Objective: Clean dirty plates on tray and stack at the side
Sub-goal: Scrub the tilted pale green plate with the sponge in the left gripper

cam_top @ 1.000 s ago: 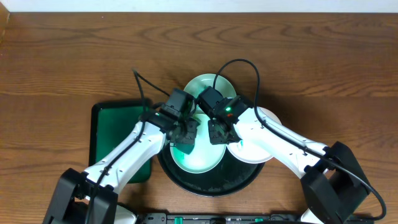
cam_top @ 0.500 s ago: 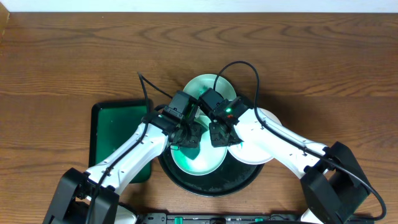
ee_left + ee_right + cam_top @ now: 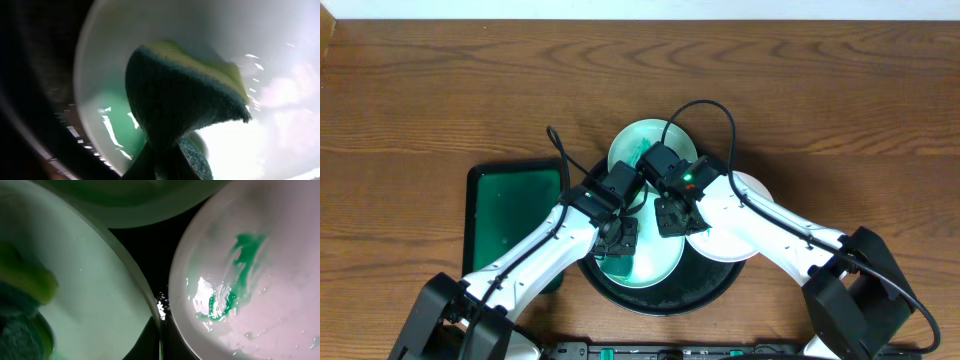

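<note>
On the black tray (image 3: 665,303) lie three plates. A mint plate (image 3: 655,262) lies in the middle, a second mint plate (image 3: 645,143) at the back, and a white plate (image 3: 740,240) with a green smear (image 3: 239,275) on the right. My left gripper (image 3: 618,236) is shut on a yellow-and-green sponge (image 3: 185,95), which is pressed onto the middle mint plate (image 3: 105,75). A green patch (image 3: 117,127) shows on that plate beside the sponge. My right gripper (image 3: 160,340) is shut on the rim of the same plate (image 3: 95,280), right next to the white plate.
A smaller rectangular green tray (image 3: 510,215) sits on the wooden table to the left of the black tray. Both arms cross low over the black tray, their wrists close together. A black cable (image 3: 705,110) arcs above the back plate.
My left gripper has dragged the sponge a little toward the near side of the middle plate. The right gripper has kept its hold on the rim.
</note>
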Controlling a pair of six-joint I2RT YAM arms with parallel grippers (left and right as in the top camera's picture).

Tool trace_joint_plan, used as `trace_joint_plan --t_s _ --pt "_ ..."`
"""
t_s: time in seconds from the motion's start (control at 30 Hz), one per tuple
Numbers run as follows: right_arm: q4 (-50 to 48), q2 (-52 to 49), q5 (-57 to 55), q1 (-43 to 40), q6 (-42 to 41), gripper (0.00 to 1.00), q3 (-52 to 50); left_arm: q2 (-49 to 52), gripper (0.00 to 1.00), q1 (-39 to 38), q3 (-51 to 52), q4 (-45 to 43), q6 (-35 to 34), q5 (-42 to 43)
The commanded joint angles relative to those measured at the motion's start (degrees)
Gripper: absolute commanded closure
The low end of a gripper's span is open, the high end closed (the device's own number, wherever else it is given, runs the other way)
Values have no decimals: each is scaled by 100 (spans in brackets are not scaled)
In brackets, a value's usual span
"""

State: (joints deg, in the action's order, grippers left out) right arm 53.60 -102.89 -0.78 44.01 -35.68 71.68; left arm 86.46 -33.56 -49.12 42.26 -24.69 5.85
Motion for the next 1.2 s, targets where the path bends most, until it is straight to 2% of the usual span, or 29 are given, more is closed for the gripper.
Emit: trace_joint_plan --t_s 0.0,0.13,0.3,0.53,0.77,0.93,1.17 --pt "-31 57 -81 -13 20 99 140 0 93 11 122 28 -308 -1045" --pt "-33 57 -81 -13 61 99 140 0 93 11 122 -310 -306 -1060" --pt "-31 57 -61 -13 129 98 140 0 93 9 122 -981 -393 -1585" --pt "-26 57 -20 -9 195 99 140 0 93 -129 122 -1755 -369 -1478" --pt "-28 57 -17 -9 238 99 140 0 93 -310 122 -1416 -262 -813" --pt "-28 57 -17 -9 258 99 140 0 93 -317 122 -1412 439 584" --pt "-20 57 44 -9 321 98 140 -90 93 -310 120 -1853 393 544"
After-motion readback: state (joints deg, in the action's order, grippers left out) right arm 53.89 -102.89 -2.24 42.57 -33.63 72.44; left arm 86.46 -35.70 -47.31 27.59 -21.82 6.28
